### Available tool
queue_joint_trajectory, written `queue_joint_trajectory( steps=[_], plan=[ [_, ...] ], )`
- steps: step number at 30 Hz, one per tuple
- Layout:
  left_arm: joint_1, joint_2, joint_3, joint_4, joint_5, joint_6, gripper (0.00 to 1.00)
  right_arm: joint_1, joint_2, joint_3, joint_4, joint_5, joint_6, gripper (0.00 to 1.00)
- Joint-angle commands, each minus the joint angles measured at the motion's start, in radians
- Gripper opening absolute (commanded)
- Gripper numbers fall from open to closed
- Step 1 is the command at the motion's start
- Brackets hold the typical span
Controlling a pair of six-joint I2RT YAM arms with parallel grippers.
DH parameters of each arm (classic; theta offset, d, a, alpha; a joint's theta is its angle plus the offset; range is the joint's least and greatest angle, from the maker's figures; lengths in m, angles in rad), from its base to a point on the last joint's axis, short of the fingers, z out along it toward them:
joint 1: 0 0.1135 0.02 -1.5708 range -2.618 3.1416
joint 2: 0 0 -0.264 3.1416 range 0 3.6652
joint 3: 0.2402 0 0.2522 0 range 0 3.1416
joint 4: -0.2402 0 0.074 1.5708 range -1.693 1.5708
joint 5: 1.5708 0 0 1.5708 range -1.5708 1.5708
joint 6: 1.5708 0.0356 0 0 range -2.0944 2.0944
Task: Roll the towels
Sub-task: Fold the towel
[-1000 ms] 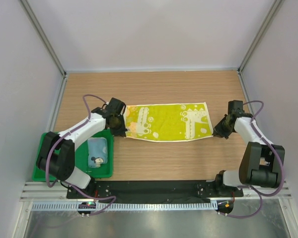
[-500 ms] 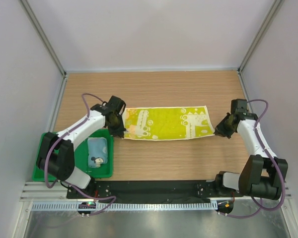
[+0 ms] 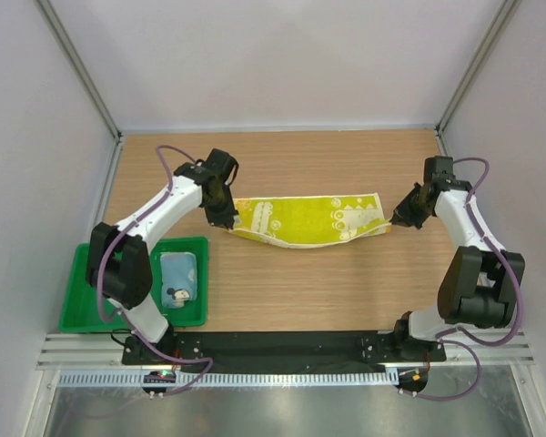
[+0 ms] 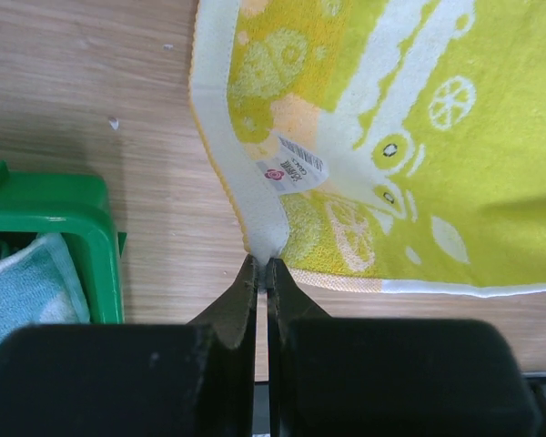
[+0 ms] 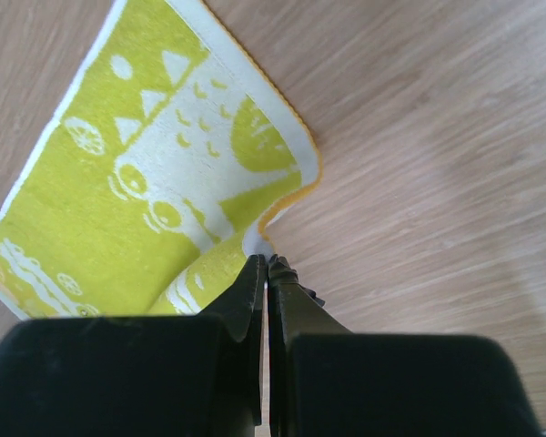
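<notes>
Near left, a green tray (image 3: 82, 314) holds a blue towel (image 3: 177, 276). Farther back, a yellow towel (image 3: 300, 221) stretches left to right across the middle of the table (image 3: 346, 291). The left gripper (image 3: 226, 217) pinches its left edge, jaws pressed together; the right gripper (image 3: 398, 218) pinches its right corner likewise.

We see a light wood-grain worktop (image 3: 282, 291) closed in by pale walls (image 3: 273, 55) on three sides, with aluminium posts (image 3: 80, 68) rising from the back corners. Along its near edge runs a brushed metal sill (image 3: 273, 414), and the light is even
</notes>
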Motion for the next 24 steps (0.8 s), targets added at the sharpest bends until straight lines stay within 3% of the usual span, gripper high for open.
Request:
queue_joint_trajectory(
  steps=[1,24],
  plan=[
    [0.021,0.028,0.095,-0.039,-0.023,0.015,0.00,-0.004,0.046,0.090,0.028,-0.031,-0.015,0.01],
    [0.109,0.244,0.331,-0.084,-0.026,0.044,0.00,0.043,0.353,0.378,0.002,-0.064,0.010,0.01]
  ],
)
